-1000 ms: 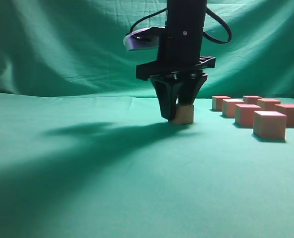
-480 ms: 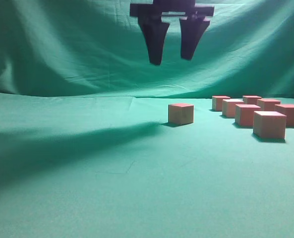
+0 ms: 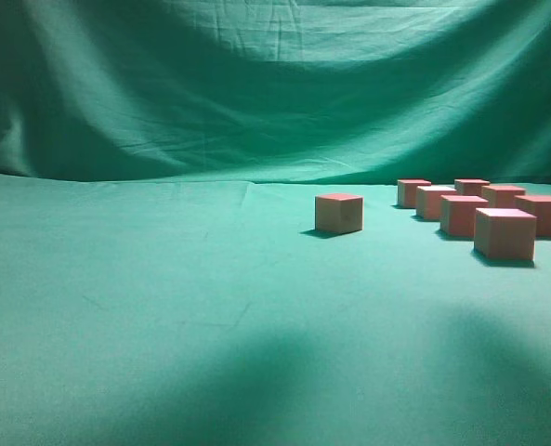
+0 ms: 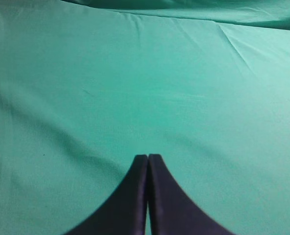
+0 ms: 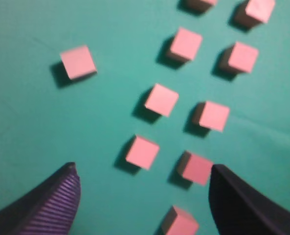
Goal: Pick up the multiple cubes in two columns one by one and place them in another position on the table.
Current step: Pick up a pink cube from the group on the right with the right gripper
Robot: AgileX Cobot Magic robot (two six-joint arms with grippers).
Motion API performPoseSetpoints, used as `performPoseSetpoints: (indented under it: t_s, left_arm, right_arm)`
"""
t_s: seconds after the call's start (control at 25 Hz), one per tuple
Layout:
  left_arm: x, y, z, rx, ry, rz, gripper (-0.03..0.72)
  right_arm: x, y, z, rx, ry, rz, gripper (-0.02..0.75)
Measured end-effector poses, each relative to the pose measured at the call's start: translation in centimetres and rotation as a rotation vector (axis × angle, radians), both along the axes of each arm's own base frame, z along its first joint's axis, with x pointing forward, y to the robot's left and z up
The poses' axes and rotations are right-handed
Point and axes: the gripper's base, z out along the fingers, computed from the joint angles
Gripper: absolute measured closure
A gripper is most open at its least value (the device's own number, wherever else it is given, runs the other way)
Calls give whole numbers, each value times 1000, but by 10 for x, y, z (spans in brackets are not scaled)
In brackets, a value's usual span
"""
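Change first: a second ago a gripper was clamped on one cube on the bench [image 3: 117,279]. Half a second ago it hung open above that cube. Now no arm shows in the exterior view, only a soft shadow at 6 o'clock. The lone cube [image 3: 339,213] stays where it was set down, upright and touching nothing. It sits toward 9 o'clock of the other cubes, clearly apart from them. Judgement: that placement is done and the next pick comes from the columns.

Left gripper [image 4: 148,161]: fingers pressed together, holding nothing, over bare green cloth. No cubes show in its view.

Right gripper [image 5: 143,171]: jaws spread wide and empty, looking down on the cubes from high up. Only the two fingertips show, at 7 and 5 o'clock of the frame.

Counts, right wrist view:
- 1 lone cube at 10 o'clock.
- 9 cubes in the two slanted columns [image 5: 162,100], running from 1 o'clock down to 6 o'clock.
- Left column has 4, the top one cut by the frame edge.
- Right column has 5, the lowest partly cut at the bottom edge.
- Total 10.

Counts, exterior view:
- The lone cube plus 7 whole cubes at 3 o'clock.
- A sliver at the right edge, probably another; the rest are out of frame.

Judgement: 1 moved, 9 to go, so this is early. The wrinkled backdrop [image 3: 163,93] hangs behind.
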Motion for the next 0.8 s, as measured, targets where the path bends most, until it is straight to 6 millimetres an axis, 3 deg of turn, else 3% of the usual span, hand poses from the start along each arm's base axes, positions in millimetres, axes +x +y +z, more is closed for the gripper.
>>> performPoseSetpoints:
  t_s: [0.24, 0.4, 0.6, 0.8]
  left_arm:
    - [0, 0, 0, 0, 0, 0, 688]
    - [0, 0, 0, 0, 0, 0, 688]
    - [0, 0, 0, 0, 0, 0, 688]
    - [0, 0, 0, 0, 0, 0, 688]
  right_arm:
    - [-53, -61, -28, 6, 67, -207, 210]
    - [-84, -86, -59, 34, 64, -295, 210]
    - [-103, -94, -104, 58, 87, -364, 210]
    - [-106, -95, -127, 138, 22, -432, 210]
